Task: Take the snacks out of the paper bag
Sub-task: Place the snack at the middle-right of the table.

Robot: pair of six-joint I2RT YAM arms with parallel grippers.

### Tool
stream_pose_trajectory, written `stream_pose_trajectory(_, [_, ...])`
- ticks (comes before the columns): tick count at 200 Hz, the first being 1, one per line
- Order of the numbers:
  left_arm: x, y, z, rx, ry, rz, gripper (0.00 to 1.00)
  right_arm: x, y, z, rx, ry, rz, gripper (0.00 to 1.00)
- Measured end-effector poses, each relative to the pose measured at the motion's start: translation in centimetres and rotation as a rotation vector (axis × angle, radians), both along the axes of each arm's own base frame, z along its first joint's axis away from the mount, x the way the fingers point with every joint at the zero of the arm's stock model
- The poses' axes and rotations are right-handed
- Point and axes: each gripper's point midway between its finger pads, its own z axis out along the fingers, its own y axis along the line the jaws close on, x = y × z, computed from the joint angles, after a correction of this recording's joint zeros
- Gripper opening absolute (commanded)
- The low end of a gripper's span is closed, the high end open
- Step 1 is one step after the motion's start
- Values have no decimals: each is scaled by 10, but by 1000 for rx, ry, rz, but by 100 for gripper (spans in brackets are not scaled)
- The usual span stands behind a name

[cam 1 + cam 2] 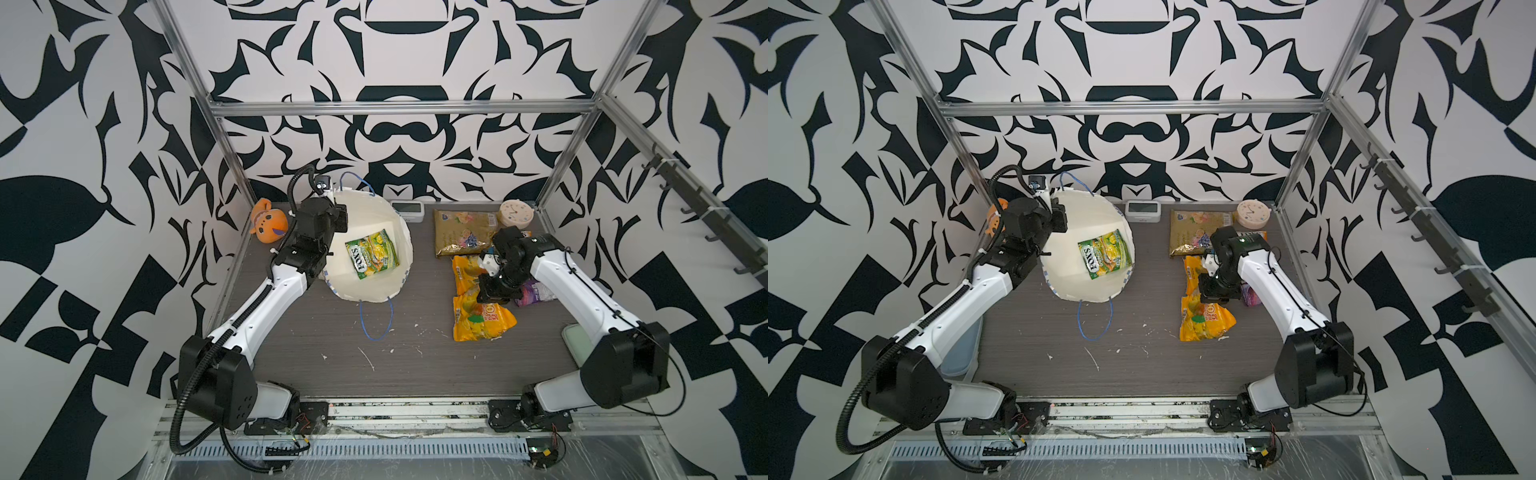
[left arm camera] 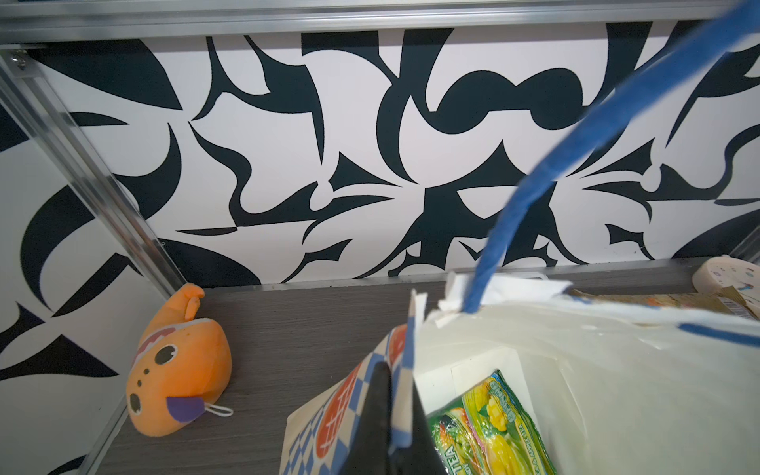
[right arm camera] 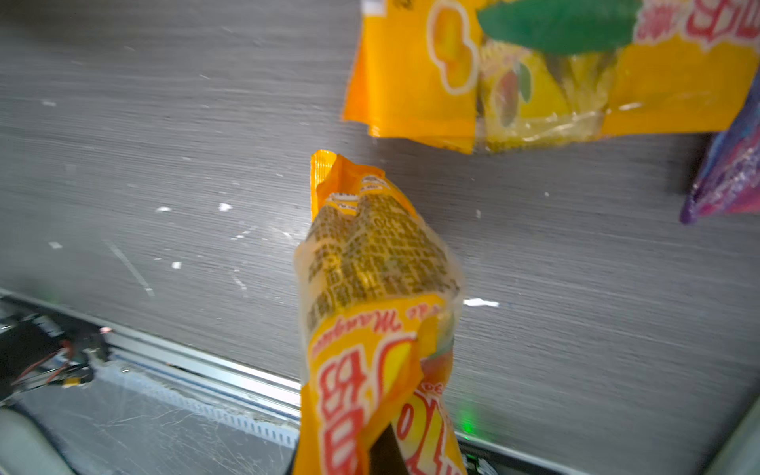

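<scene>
Only one snack is inside: green FOX'S packet point(image 1: 372, 254), flat on the floor of the paper bag point(image 1: 374, 286), centre-left in both top views. Its long axis runs roughly across the frame, tipped up to the right. The bag mouth faces up, wide open.

Left gripper point(image 2: 397, 423) is clamped on the bag's upper-left rim, with the wall pinched between its fingers point(image 2: 376, 407). It's the nearest arm, but busy.

Right gripper point(image 1: 491, 293) sits well to the right of the bag, jaws closed on an orange-yellow packet point(image 3: 370, 267) that looks lifted off the table point(image 1: 332, 365).

My read: that packet gets let go over the pile first. Then the right arm has to travel left and come down through the mouth, since the green packet lies left and slightly up-frame of its jaws.

Count, five packets visible:
- **In the bag:** one, the green.
- **Out, right half of frame:** four.
  - gold packet point(image 1: 463, 230) at the back
  - purple packet point(image 1: 536, 293) by the right arm
  - the held orange-yellow one
  - a second orange-yellow packet point(image 3: 411, 94) lying flat

From above I can't tell which orange-yellow one is held. No red-pink packet is in sight; it could be under the arm.

One bag, two blue cord handles point(image 1: 376, 322). Also one orange plush toy point(image 1: 268, 224) upper left, plus one round clock point(image 1: 516, 214) and one small white display box point(image 1: 407, 210) at the back.
</scene>
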Motion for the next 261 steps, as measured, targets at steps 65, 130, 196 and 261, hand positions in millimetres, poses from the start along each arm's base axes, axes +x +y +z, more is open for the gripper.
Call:
stream_pose_trajectory(65, [0, -1, 0, -9, 0, -7, 0, 9, -20, -28, -135, 46, -9, 4])
stream_pose_trajectory(130, [1, -4, -1, -26, 3, -14, 0, 14, -36, -42, -236, 69, -12, 7])
stream_pose_trajectory(196, [3, -6, -2, -27, 3, -21, 0, 18, -2, -22, -25, 16, -27, 9])
stream_pose_trajectory(261, [3, -6, 0, -32, -7, -24, 0, 23, 8, -10, 38, -35, -23, 9])
